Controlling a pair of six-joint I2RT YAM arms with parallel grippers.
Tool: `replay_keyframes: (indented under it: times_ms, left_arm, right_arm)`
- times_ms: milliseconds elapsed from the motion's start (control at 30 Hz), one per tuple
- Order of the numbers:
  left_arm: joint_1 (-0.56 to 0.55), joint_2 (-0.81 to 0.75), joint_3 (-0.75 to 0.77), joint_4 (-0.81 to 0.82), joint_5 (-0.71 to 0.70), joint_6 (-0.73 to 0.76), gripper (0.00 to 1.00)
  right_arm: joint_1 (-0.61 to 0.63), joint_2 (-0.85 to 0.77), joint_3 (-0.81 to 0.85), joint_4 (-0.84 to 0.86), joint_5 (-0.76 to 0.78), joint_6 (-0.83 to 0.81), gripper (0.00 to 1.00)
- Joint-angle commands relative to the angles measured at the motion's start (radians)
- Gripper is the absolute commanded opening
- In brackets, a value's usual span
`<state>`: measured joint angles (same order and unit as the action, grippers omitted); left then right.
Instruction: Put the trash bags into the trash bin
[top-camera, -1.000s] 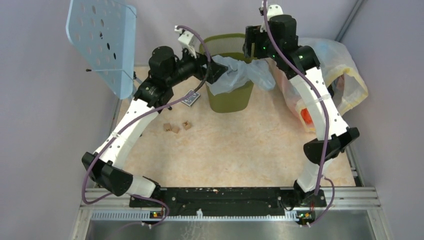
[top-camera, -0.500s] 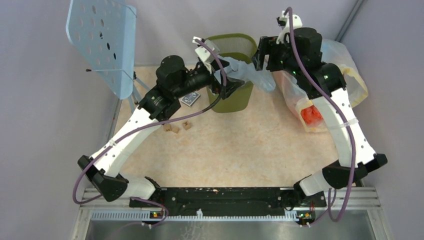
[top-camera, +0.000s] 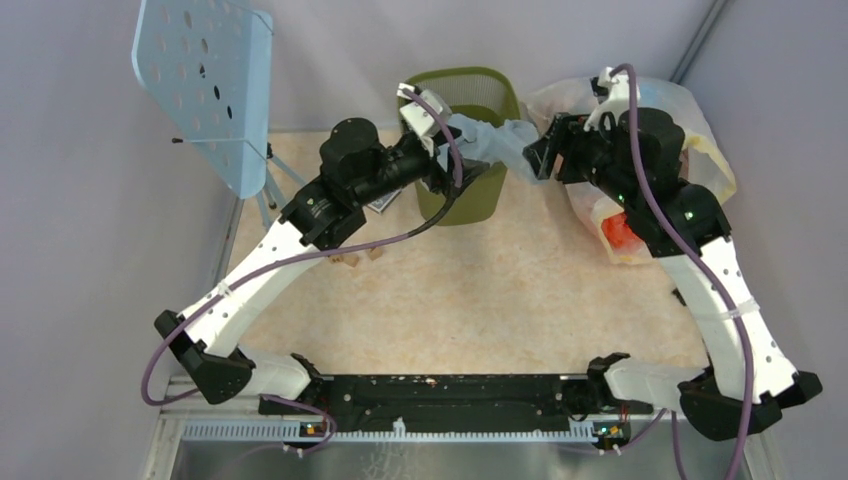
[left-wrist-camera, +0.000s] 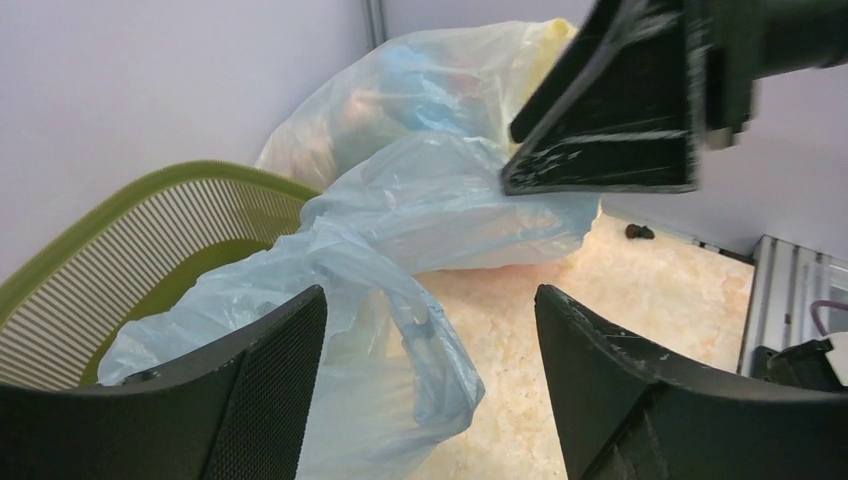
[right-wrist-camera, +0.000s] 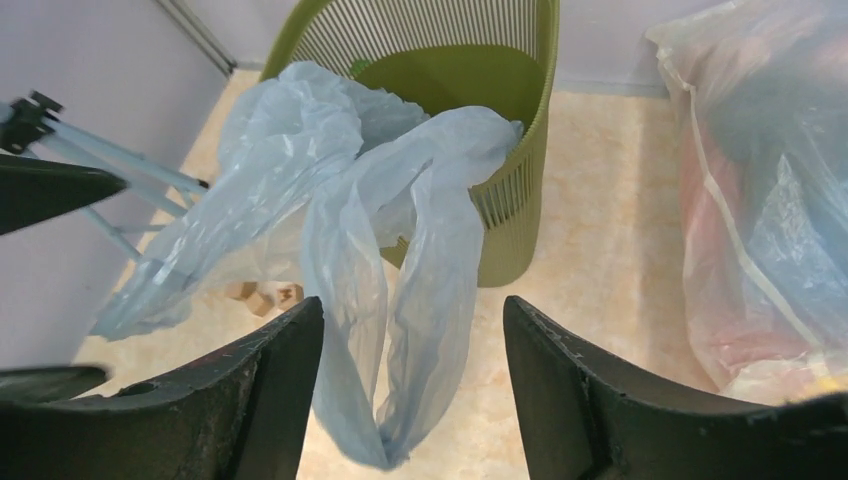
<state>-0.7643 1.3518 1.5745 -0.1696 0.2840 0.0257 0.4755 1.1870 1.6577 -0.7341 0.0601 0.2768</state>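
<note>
The olive-green trash bin stands at the back middle. A pale blue trash bag drapes over its front-right rim and hangs down outside. My left gripper is open at the bin's front rim. In the left wrist view the bag lies loose between the jaws, beside the bin. My right gripper is open just right of the bin. In the right wrist view the bag hangs from the bin ahead of the spread jaws, not pinched.
A big clear-yellowish sack of coloured items sits right of the bin, behind my right arm. A blue perforated panel on a tripod stands at the back left. Small wooden blocks and a dark card lie left of the bin.
My right gripper moved from the bin's right rim further right and toward the front. My left gripper moved right along the bin's front. The bag still hangs over the rim.
</note>
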Motion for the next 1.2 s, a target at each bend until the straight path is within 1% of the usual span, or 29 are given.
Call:
replay_keyframes:
  times_ms: [0, 67, 167, 233, 267, 400, 500, 533, 567, 600, 700, 867, 933, 1000, 1100, 1133, 1167]
  left_arm:
    - [-0.012, 0.033, 0.036, 0.0, -0.065, 0.039, 0.8]
    - [-0.018, 0.044, 0.042, -0.001, -0.08, 0.051, 0.78]
    - [-0.025, 0.057, 0.049, -0.005, -0.091, 0.066, 0.76]
    - [-0.029, 0.063, 0.054, -0.013, -0.1, 0.078, 0.72]
    - [-0.03, 0.063, 0.054, -0.018, -0.109, 0.083, 0.69]
    - [-0.03, 0.04, 0.041, -0.019, -0.205, 0.08, 0.43]
    - [-0.03, 0.005, 0.016, -0.008, -0.272, 0.057, 0.16]
    - [-0.031, -0.009, 0.001, 0.001, -0.274, 0.044, 0.08]
    - [-0.031, -0.03, -0.014, 0.01, -0.276, 0.031, 0.02]
    - [-0.03, -0.046, -0.031, 0.019, -0.307, 0.019, 0.0]
    - [-0.03, -0.089, -0.087, 0.029, -0.339, -0.021, 0.0]
    - [-0.023, -0.167, -0.188, 0.029, -0.501, -0.102, 0.0]
    - [-0.015, -0.2, -0.233, 0.038, -0.559, -0.122, 0.0]
    - [-0.006, -0.226, -0.274, 0.049, -0.591, -0.129, 0.0]
    - [0.002, -0.248, -0.314, 0.057, -0.598, -0.139, 0.0]
    - [0.003, -0.252, -0.323, 0.061, -0.595, -0.141, 0.0]
    - [0.003, -0.257, -0.33, 0.064, -0.589, -0.141, 0.0]
  right_arm:
    - [-0.002, -0.099, -0.064, 0.108, 0.022, 0.098, 0.64]
    - [-0.002, -0.131, -0.108, 0.141, 0.033, 0.138, 0.61]
    - [-0.002, -0.164, -0.163, 0.175, 0.021, 0.176, 0.6]
    - [-0.002, -0.164, -0.177, 0.172, 0.01, 0.194, 0.6]
    - [-0.002, -0.161, -0.187, 0.163, 0.006, 0.203, 0.6]
    - [-0.002, -0.173, -0.25, 0.169, -0.035, 0.262, 0.58]
    - [-0.002, -0.191, -0.324, 0.215, -0.116, 0.306, 0.57]
    - [-0.003, -0.191, -0.345, 0.226, -0.138, 0.317, 0.57]
    - [-0.002, -0.191, -0.363, 0.236, -0.162, 0.324, 0.56]
    - [-0.002, -0.191, -0.38, 0.24, -0.179, 0.329, 0.52]
    - [-0.002, -0.204, -0.417, 0.238, -0.174, 0.327, 0.44]
    - [-0.002, -0.252, -0.462, 0.206, -0.074, 0.282, 0.4]
    - [-0.002, -0.259, -0.463, 0.166, -0.013, 0.256, 0.4]
    - [-0.002, -0.263, -0.455, 0.136, 0.033, 0.228, 0.45]
    - [-0.002, -0.289, -0.437, 0.138, -0.003, 0.112, 0.57]
    - [0.0, -0.297, -0.415, 0.125, -0.028, 0.039, 0.63]
    - [0.005, -0.304, -0.395, 0.104, -0.021, -0.021, 0.7]
